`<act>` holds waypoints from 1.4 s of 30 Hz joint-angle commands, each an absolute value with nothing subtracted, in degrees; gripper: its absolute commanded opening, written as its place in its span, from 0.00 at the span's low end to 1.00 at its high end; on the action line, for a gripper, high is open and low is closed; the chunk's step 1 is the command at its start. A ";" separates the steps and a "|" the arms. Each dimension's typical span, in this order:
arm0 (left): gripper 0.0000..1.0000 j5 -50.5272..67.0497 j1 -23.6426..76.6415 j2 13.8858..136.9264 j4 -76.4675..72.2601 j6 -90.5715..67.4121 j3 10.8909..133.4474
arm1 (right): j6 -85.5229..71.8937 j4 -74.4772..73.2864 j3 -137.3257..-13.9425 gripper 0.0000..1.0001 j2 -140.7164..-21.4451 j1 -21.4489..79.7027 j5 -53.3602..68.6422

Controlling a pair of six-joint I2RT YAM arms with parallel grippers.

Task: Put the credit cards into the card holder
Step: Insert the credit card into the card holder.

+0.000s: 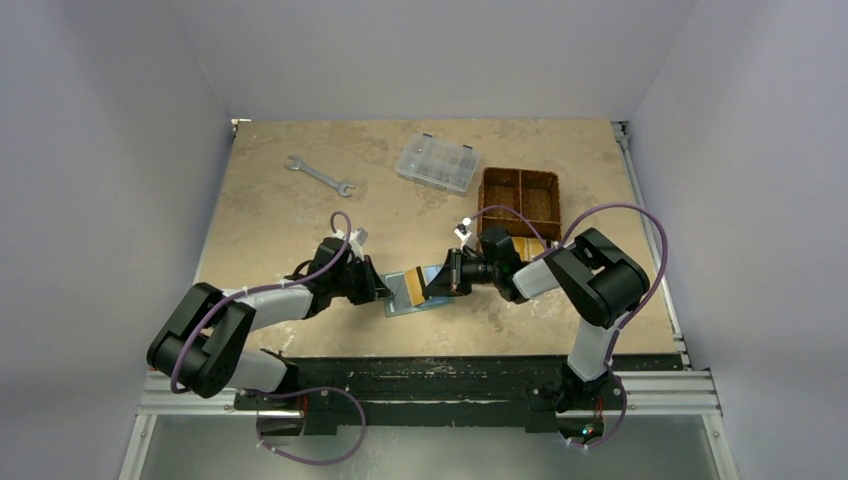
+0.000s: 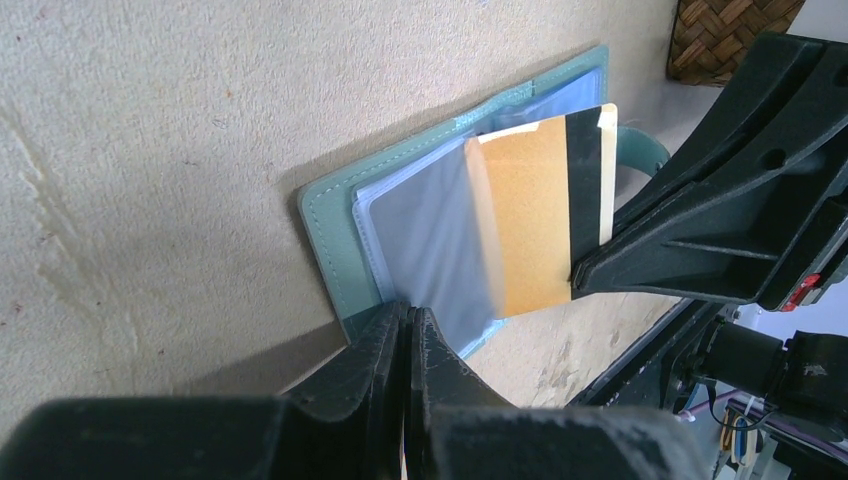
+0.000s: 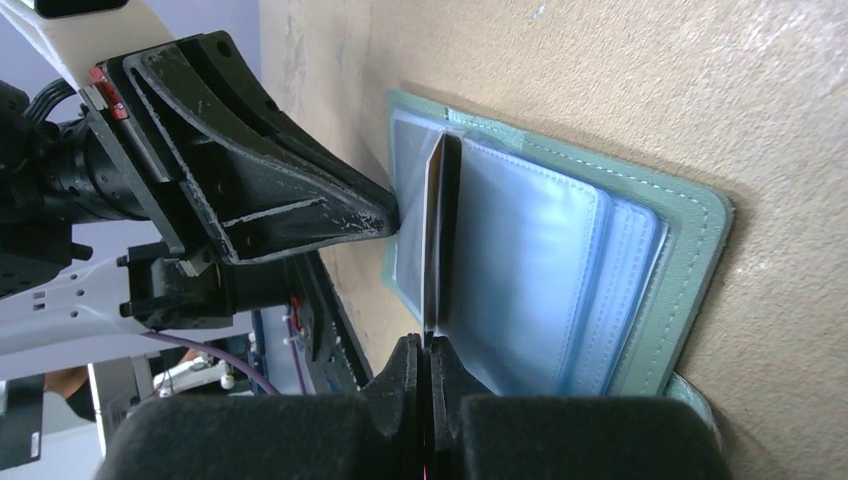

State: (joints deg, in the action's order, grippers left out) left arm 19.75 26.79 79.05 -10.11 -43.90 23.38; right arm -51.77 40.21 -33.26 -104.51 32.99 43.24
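Note:
The sage-green card holder [image 1: 400, 303] lies open on the table, its pale blue clear pockets facing up. It also shows in the left wrist view [image 2: 335, 225] and the right wrist view [image 3: 690, 250]. My left gripper [image 2: 408, 312] is shut on the edge of a clear pocket at the holder's left side [image 1: 383, 292]. My right gripper [image 3: 425, 345] is shut on an orange-gold credit card [image 2: 530, 220] with a black stripe. The card's left end lies under a clear pocket leaf. It stands edge-on in the right wrist view [image 3: 433, 240]. The whitish cards are not in view.
A wrench [image 1: 318, 174] lies at the back left. A clear plastic compartment box [image 1: 437, 162] and a brown woven divided basket [image 1: 519, 200] stand behind the right arm. The basket's corner shows in the left wrist view [image 2: 730, 35].

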 commanded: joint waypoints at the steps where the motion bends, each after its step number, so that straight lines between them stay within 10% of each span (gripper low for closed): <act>1: 0.00 17.49 27.42 80.24 -2.59 -41.84 20.88 | -54.68 43.26 -31.68 0.00 -103.51 34.54 49.36; 25: 0.00 18.24 27.42 80.07 -3.23 -42.10 20.20 | -58.14 51.05 -31.54 0.00 -106.38 34.07 39.97; 42: 0.00 18.43 27.42 80.83 -3.14 -41.51 20.81 | -41.10 30.05 -36.95 0.00 -99.28 31.84 35.94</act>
State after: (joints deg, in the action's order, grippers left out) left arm 19.94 26.81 78.70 -10.35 -43.90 22.85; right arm -46.48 33.93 -34.83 -101.45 32.18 38.44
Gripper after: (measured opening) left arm 0.037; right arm 0.024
